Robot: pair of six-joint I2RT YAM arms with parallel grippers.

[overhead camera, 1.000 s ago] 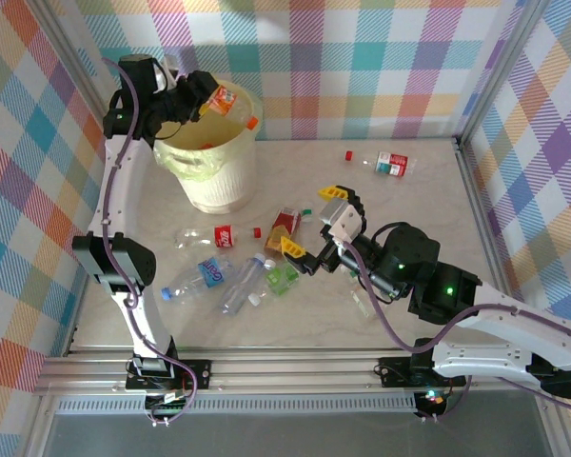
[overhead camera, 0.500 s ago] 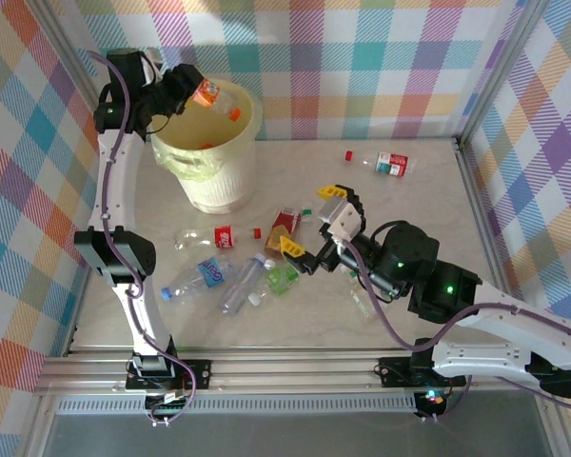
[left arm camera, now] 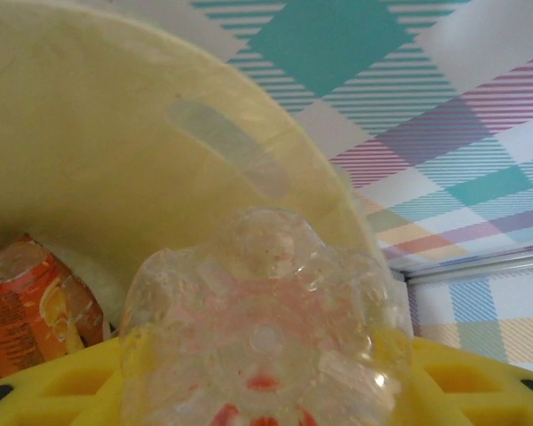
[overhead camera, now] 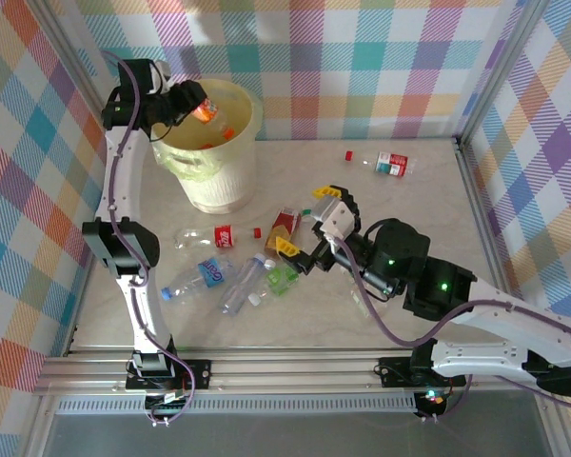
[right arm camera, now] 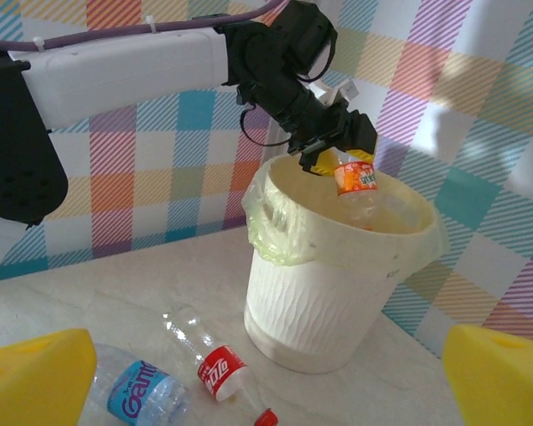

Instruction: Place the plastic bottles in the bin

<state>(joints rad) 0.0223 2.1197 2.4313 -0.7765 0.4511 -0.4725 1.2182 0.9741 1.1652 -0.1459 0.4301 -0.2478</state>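
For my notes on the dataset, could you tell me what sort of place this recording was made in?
Probably a lab test cell for robot work: checked walls, two robot arms bolted to an aluminium rail, plastic bottles strewn on a marble-look tabletop.

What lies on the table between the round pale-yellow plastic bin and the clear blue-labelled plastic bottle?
A clear red-labelled plastic bottle, lying on its side; right wrist view.

Pale-yel. bin, orange-label bottle, multicolour plaid walls.

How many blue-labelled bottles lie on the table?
1: the blue-label bottle lies in front of the bin, nearest the left arm. Others may be hidden beneath the right arm.
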